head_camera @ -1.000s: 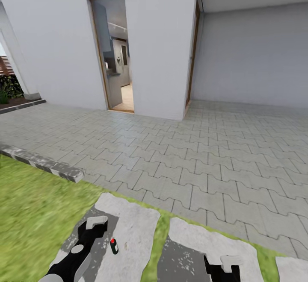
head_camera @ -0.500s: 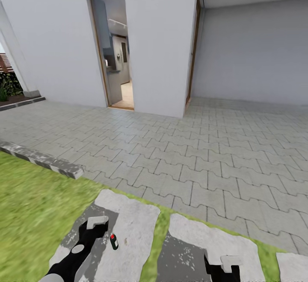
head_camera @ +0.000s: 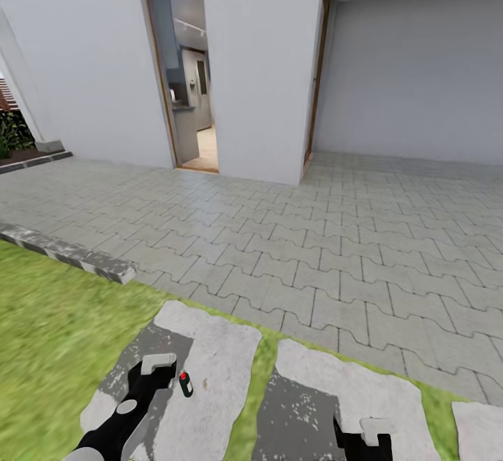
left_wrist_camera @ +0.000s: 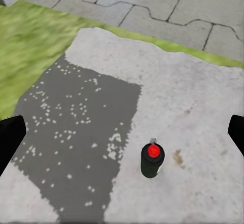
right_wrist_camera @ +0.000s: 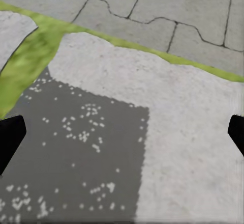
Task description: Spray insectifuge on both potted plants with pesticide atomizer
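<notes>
One pesticide atomizer, dark green with a red top, stands upright on a pale stepping slab, just right of the left claw and apart from it, nothing between. Left claw is spread wide; right claw too, over a second slab. Ahead: grey paving, one open doorway, lawn left.
</notes>
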